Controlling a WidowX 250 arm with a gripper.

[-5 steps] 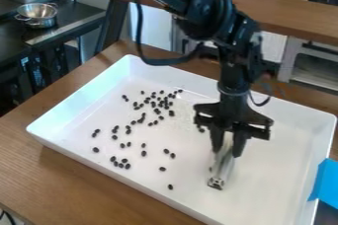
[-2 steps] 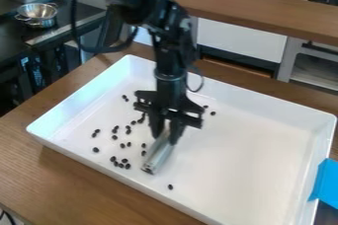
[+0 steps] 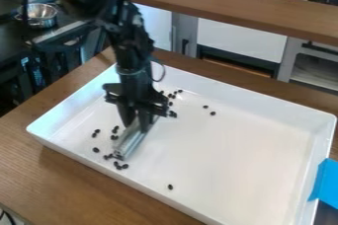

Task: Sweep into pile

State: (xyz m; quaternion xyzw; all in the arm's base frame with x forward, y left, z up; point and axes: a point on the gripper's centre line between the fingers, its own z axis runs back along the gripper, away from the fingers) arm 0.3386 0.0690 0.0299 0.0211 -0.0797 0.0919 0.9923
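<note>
The white tray (image 3: 244,157) is the reference for all positions; left, right, front and rear are as seen in the camera view. The tray lies on the wooden bench (image 3: 72,182).

The robot arm (image 3: 125,31) enters at the upper left and extends above the tray's rear left part. The gripper (image 3: 136,122) points downward over the left part of the tray. Its fingers are closed on a metal bar (image 3: 134,140), which slants from the gripper toward the tray's front left.

The small black pieces (image 3: 170,187) are distributed inside the tray as follows:
- Left part of the tray: several pieces, singly and in small groups.
- Tray floor at the bar's front end: a close group, with further pieces just in front of it.
- Rear left part of the tray: a loose group, to the right of the gripper.
- Rear middle of the tray: two pieces near each other, apart from the rest.
- Front part of the tray: one separate piece.

Blue tape (image 3: 324,182) is located at the tray's right wall. A wooden shelf (image 3: 231,4) spans the area behind the tray. A metal pot (image 3: 41,16) stands on a dark counter (image 3: 59,30), beyond the tray's rear left side.
</note>
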